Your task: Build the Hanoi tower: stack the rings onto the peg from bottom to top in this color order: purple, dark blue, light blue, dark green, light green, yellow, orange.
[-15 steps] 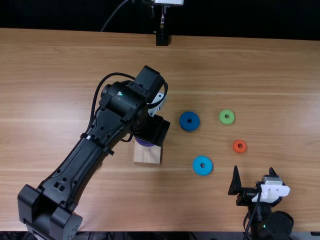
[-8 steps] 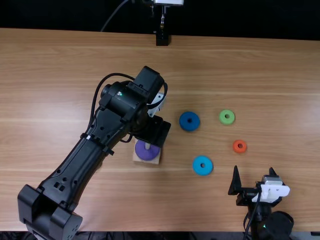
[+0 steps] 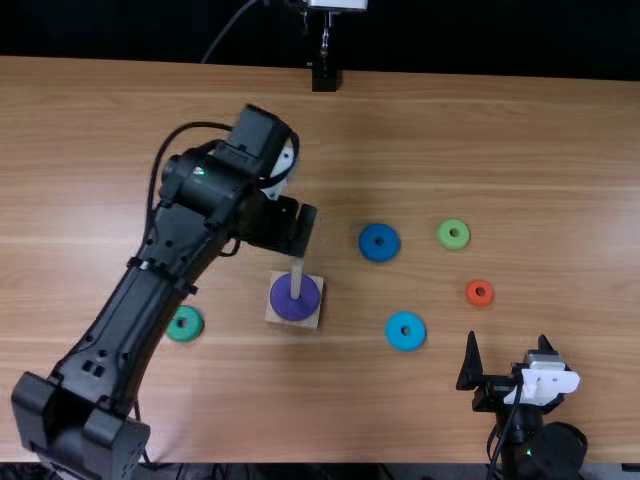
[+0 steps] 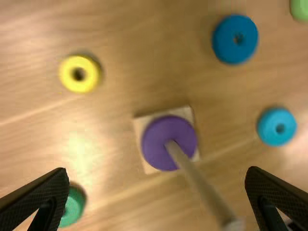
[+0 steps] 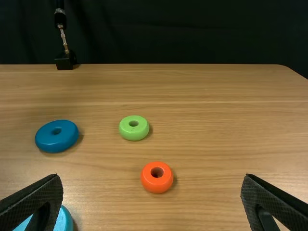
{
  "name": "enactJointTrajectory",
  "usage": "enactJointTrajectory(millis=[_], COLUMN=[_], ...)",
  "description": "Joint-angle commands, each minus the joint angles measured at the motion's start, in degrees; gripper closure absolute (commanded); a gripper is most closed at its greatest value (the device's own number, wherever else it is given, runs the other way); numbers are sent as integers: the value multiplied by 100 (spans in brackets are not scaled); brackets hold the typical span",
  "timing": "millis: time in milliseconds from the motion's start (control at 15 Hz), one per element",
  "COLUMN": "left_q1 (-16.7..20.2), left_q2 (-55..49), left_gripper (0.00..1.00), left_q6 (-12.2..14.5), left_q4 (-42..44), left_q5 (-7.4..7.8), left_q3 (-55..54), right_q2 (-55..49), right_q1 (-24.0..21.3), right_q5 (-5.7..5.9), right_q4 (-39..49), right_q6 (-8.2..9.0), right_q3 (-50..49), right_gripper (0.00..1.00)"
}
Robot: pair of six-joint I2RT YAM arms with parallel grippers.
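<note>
The left gripper (image 3: 298, 228) is hanging empty near the top of the peg (image 3: 297, 272), its fingers spread wide, while the purple ring (image 3: 289, 306) is encircling the peg on its square wooden base (image 3: 279, 321). The right gripper (image 3: 507, 338) is also gaping wide, gripping nothing. A dark blue ring (image 3: 379, 256) and light blue ring (image 3: 405, 342) are lying right of the base, a light green ring (image 3: 454, 243) and orange ring (image 3: 480, 301) farther right, a dark green ring (image 3: 193, 324) left, and a yellow ring (image 4: 79, 87) apart from it.

Seemingly seven rings (image 3: 283, 303), one peg (image 3: 296, 275) and one base (image 3: 312, 322).
</note>
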Motion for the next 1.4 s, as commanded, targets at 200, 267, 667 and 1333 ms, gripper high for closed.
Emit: enactJointTrajectory(millis=[200,267,667,1333], left_q1=[1289,1606,2282,2221], left_q2=[-1361,-1757,-4350,-9113], left_gripper=[0,0,0,0], left_q6=[-7,3,24,14], left_q4=[372,836,4949,5761], left_q5=[-147,-147,-147,-875], left_q3=[-903,-1492,-5351,-9526], right_q2=[-73,-73,-73,-73], right_q1=[-66,-66,-66,-66], right_q5=[39,39,39,39], right_q4=[-409,-420,-409,-409], right_q6=[19,19,19,19], right_q3=[-401,-401,-401,-392], right_gripper=[0,0,0,0])
